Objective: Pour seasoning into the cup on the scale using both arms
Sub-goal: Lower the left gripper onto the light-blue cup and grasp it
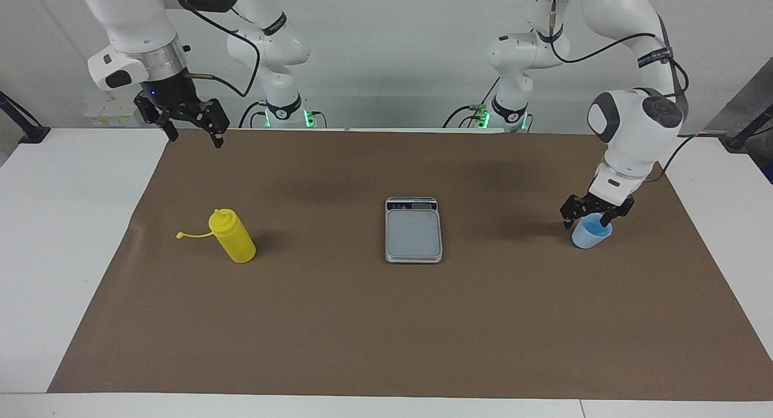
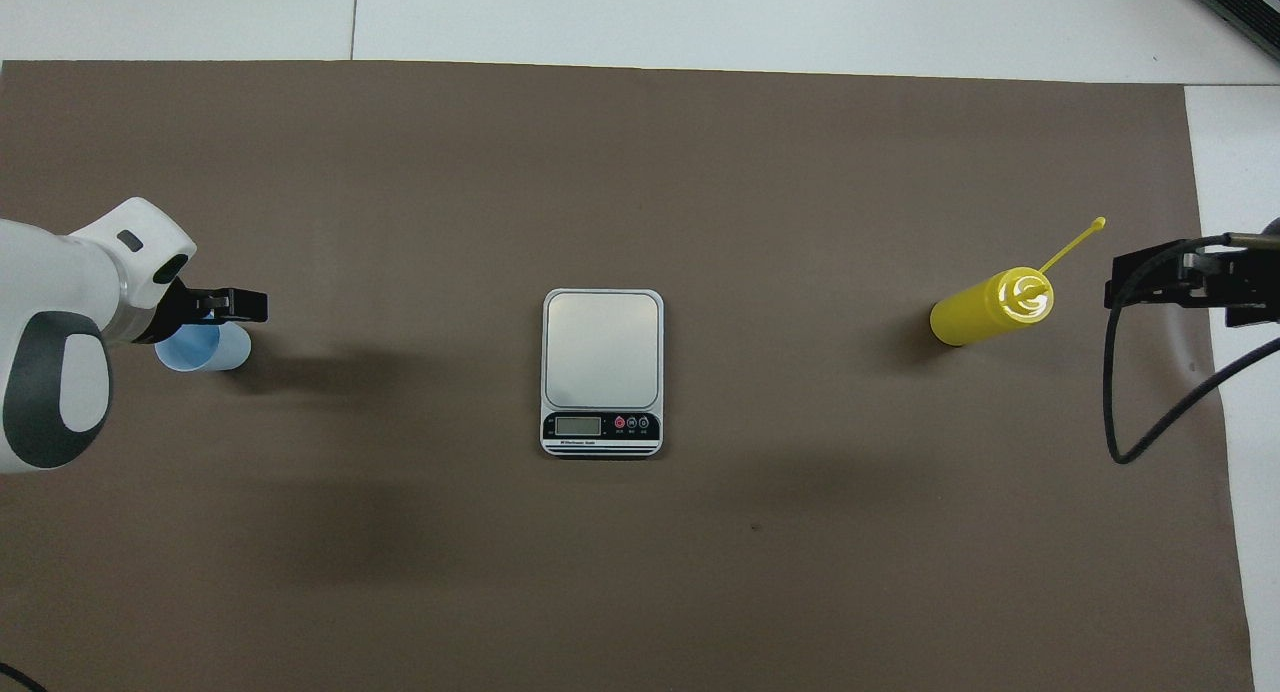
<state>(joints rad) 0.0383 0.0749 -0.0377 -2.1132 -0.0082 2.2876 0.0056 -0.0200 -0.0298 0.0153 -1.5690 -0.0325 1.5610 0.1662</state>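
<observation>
The facing view shows the left pincer spread wide around the cup's rim; the right pincer, wide, hangs away from the scale

Bright even overhead light; soft shadows on mat; sharp focus.

Cup rim partly under left claw
</observation>
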